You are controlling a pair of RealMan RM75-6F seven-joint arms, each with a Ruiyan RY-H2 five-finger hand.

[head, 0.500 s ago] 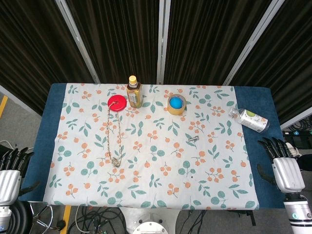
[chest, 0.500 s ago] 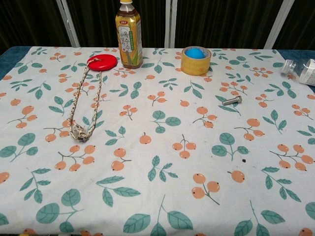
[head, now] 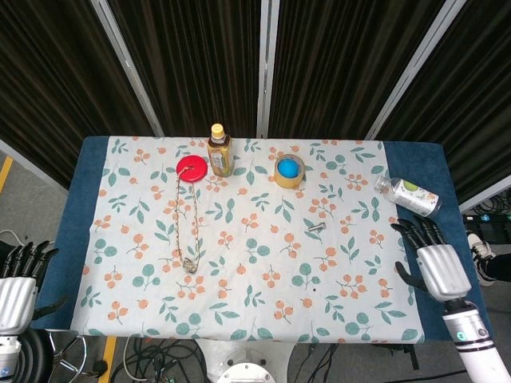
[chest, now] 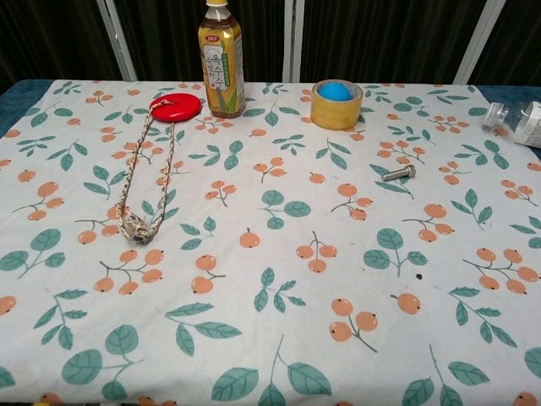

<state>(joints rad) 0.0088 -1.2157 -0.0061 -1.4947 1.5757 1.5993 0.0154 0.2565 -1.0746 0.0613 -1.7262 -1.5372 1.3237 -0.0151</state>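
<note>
My right hand (head: 431,259) hovers open over the table's right edge, fingers spread, holding nothing. A clear plastic bottle (head: 409,195) lies on its side just beyond it. A small metal bolt (head: 315,229) lies to its left on the floral cloth (head: 255,263). My left hand (head: 17,279) hangs open off the table's left front corner, empty. The chest view shows neither hand, only the bolt (chest: 398,173) and the bottle (chest: 517,120) at the right edge.
At the back stand a yellow drink bottle (head: 219,150), a red disc (head: 192,168) with a braided cord (head: 188,231) trailing toward me, and a tape roll (head: 289,171) holding a blue ball. Dark curtains hang behind the table.
My right hand has moved left and forward, from beside the table to over its right edge. The left hand has barely shifted.
</note>
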